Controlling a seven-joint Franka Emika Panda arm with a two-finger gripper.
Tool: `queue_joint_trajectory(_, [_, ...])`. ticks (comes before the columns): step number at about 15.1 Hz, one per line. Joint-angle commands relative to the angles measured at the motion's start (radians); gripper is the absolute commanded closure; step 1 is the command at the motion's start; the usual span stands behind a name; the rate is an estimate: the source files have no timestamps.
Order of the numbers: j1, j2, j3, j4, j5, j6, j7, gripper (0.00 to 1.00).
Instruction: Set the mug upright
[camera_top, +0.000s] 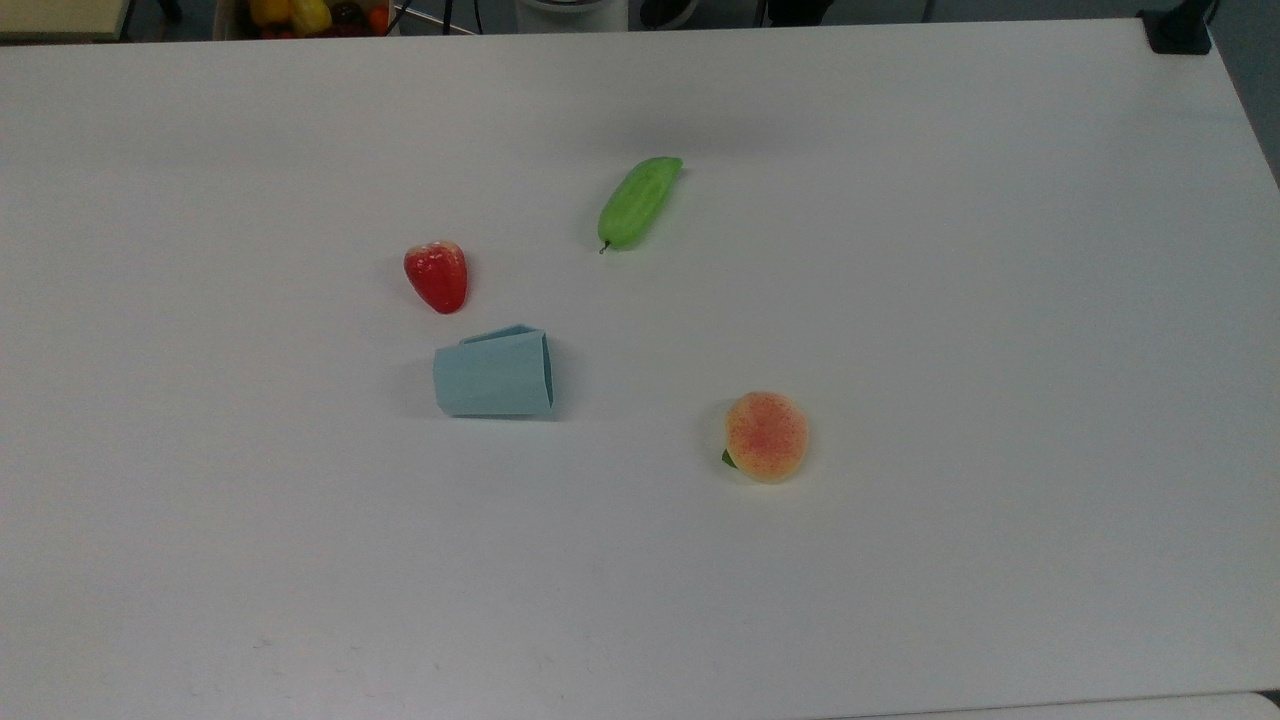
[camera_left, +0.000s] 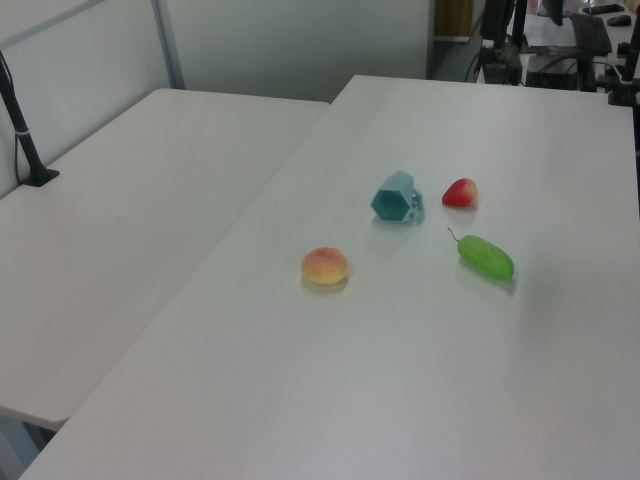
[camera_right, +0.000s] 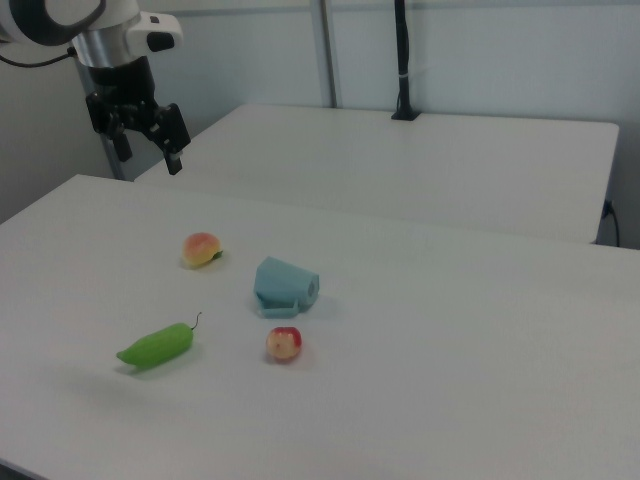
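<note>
- We see the mug (camera_top: 493, 374) lying on its side near the middle of the white table (camera_top: 900, 250), so it is not upright.
- In the top view its wider rim faces the top view's right and its narrower base the top view's left, with the handle along its upper edge, flat against the tabletop.
- In the left view the mug (camera_left: 397, 197) turns its hexagonal opening toward the camera; in the right view the mug (camera_right: 284, 286) shows its base end toward the right view's right.
- We find a toy strawberry (camera_top: 437, 275) near the mug, just above it in the top view and apart from it; it also shows in the left view (camera_left: 460, 192) and in the right view (camera_right: 284, 343).
- A toy peach (camera_top: 765, 436) lies further off, toward the top view's right of the mug, seen too in the left view (camera_left: 324, 266) and the right view (camera_right: 201, 249).
- A green toy cucumber (camera_top: 638, 202) lies well apart from the mug, toward the table's far edge in the top view; it also appears in the left view (camera_left: 486, 257) and right view (camera_right: 157, 345).
- We see the gripper (camera_right: 147, 137) high above the table at the right view's upper left, well away from the mug, its two fingers spread apart and holding nothing.
- A second white table (camera_left: 120, 230) stands beside the first.
</note>
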Motion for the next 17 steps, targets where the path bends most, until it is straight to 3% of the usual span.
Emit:
queue_joint_trajectory(1, [0.018, -0.014, -0.020, -0.024, 0.009, 0.019, -0.025, 0.00])
queue_joint_trajectory(17, [0.015, 0.012, -0.020, -0.018, 0.014, 0.026, -0.006, 0.00])
